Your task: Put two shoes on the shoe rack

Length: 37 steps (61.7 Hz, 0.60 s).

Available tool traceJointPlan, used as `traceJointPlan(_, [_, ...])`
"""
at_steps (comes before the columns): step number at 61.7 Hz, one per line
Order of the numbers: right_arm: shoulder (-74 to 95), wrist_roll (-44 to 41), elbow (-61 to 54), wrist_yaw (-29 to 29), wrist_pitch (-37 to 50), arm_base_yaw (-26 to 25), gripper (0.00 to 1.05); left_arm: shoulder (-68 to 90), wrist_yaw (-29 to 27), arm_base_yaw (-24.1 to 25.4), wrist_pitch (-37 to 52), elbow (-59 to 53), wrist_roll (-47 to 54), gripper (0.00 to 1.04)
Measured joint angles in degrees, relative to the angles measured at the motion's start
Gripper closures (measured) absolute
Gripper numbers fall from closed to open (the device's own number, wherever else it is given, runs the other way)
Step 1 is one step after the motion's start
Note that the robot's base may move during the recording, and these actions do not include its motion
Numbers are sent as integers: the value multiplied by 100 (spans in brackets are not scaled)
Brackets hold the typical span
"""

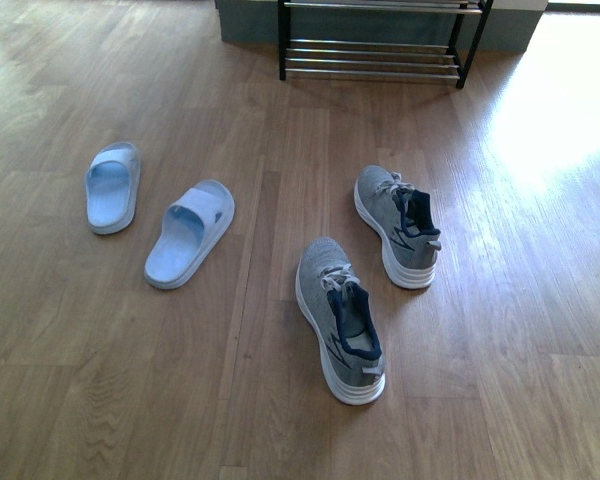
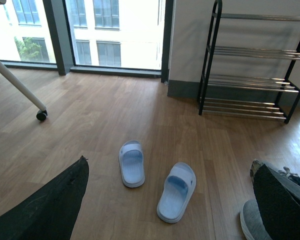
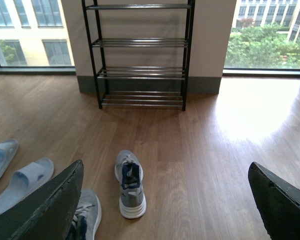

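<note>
Nearest: grey sneaker (image 1: 338, 322) on wood floor (image 1: 100, 400), toe toward shoe rack (image 1: 375, 58); 2nd sneaker (image 1: 396, 226) just beyond, to its right. Both sit well short of the rack, which looks empty, so nothing's done yet & both still need moving. Left gripper (image 2: 171, 164) & right gripper (image 3: 166, 165) each hang w/ fingers wide apart, empty, clear of both shoes. Two pale blue slides (image 1: 188, 232) lie further left.

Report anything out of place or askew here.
Nothing is damaged or spilled. The near sneaker and far sneaker sit staggered on the floor rather than paired, short of the shoe rack, whose rods hold nothing.
</note>
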Motion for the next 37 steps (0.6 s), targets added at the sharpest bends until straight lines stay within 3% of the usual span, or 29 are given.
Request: traceJointPlan(37, [0,0,0,0,0,0,9,0,0,0,0,0,0,9])
